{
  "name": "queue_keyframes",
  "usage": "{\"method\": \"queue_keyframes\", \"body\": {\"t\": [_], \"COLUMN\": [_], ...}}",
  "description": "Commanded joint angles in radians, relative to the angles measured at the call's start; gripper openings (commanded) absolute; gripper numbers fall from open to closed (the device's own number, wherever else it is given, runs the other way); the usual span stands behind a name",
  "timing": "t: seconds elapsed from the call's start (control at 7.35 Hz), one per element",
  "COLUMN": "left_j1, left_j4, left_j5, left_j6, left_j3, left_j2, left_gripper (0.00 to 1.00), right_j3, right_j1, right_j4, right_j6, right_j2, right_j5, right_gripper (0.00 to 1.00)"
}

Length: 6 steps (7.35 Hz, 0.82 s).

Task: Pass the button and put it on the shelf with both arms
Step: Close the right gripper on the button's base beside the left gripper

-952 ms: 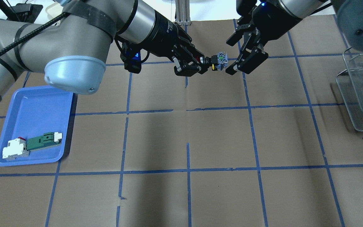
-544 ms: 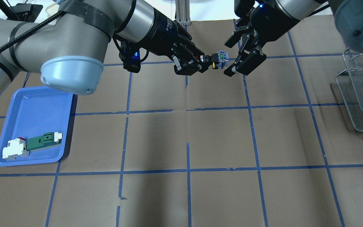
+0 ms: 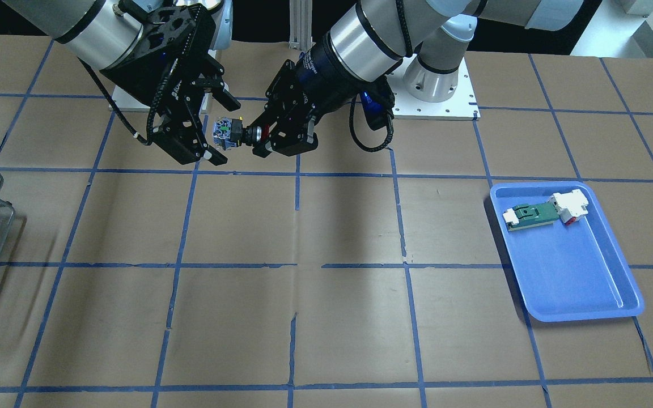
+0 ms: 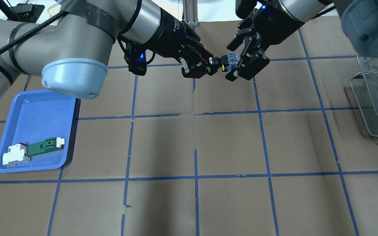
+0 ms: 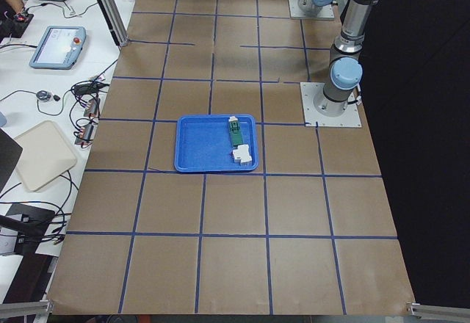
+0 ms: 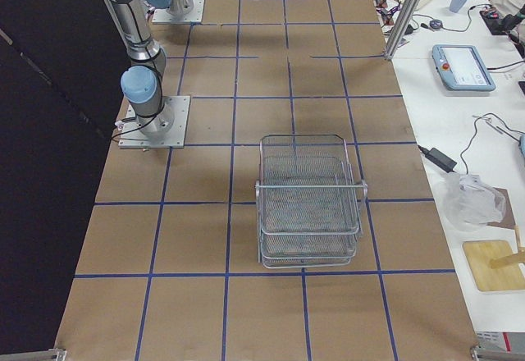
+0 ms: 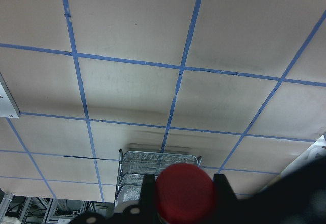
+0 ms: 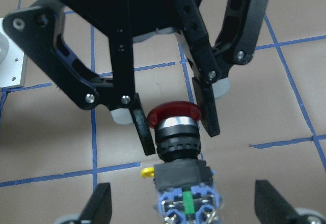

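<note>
- Left gripper [image 4: 210, 64]: fingers clamped on the red cap of the button [image 4: 225, 61]. It holds the button level above the table [image 4: 195, 203], with the blue-and-white block pointing toward the right arm.
- Right gripper [image 4: 232, 62]: fingers spread apart, one on each side of the block. The right wrist view shows a gap between the block and each fingertip.
- Button location: in the air between the two grippers, about midway along the table's length.
- Shelf [image 6: 308, 205]: stands on the table at the robot's right end, well apart from both grippers.
- Tray [image 4: 34, 114]: lies at the left end. It contains a green-and-white part [image 4: 44, 147] and a white part [image 4: 15, 155].
</note>
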Motion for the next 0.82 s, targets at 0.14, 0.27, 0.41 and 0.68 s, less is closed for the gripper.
{"method": "queue_keyframes", "body": {"t": [0.14, 0.27, 0.41, 0.68], "left_j1": [-0.002, -0.002, -0.002, -0.002], "left_j4": [0.000, 0.000, 0.000, 0.000], "left_j5": [0.000, 0.000, 0.000, 0.006], "left_j6": [-0.001, -0.001, -0.001, -0.001], "left_j3": [0.001, 0.001, 0.003, 0.003], "left_j2": [0.001, 0.003, 0.001, 0.003], "left_gripper": [0.00, 0.00, 0.00, 0.11], "right_j3": [0.000, 0.000, 0.000, -0.002], "right_j1": [0.001, 0.001, 0.001, 0.001], "right_j4": [0.000, -0.005, -0.007, -0.007], "right_j6": [-0.008, -0.014, -0.025, -0.054], "right_j2": [-0.002, -0.001, -0.001, -0.001], "right_j5": [0.001, 0.002, 0.004, 0.004], "right_gripper": [0.43, 0.31, 0.22, 0.20]}}
